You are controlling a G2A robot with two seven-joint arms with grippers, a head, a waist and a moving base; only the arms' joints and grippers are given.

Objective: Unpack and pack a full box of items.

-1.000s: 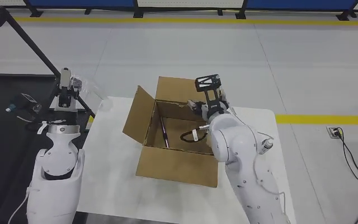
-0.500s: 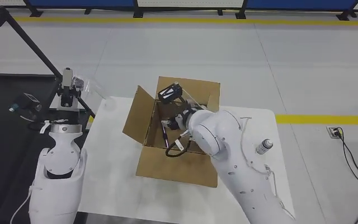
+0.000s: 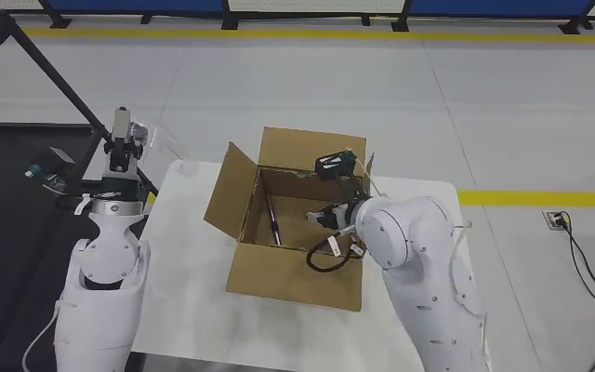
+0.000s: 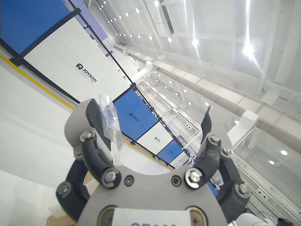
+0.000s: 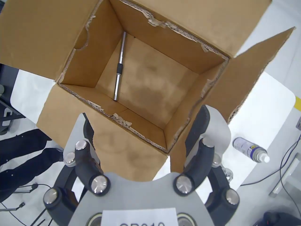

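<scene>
An open cardboard box (image 3: 288, 270) stands mid-table with its flaps spread. A slim metal rod (image 5: 119, 66) lies on its floor along one wall, also seen from above as the rod (image 3: 271, 219). My right gripper (image 5: 144, 118) hangs open and empty above the box's edge; its arm (image 3: 402, 234) leans over the box's right side. My left gripper (image 3: 121, 126) is raised beyond the table's left edge, pointing upward. Its jaws stand wide apart in the left wrist view (image 4: 150, 109), and a clear plastic packet (image 4: 110, 118) clings to one finger pad.
A small spray bottle (image 5: 250, 149) stands on the white table (image 3: 186, 279) to the right of the box. A black stand (image 3: 56, 84) rises at the far left, off the table. Cables trail on the floor (image 5: 282, 172) to the right.
My right arm swung from the box's back left over to its right side. My left wrist shifted slightly to the right, still held high.
</scene>
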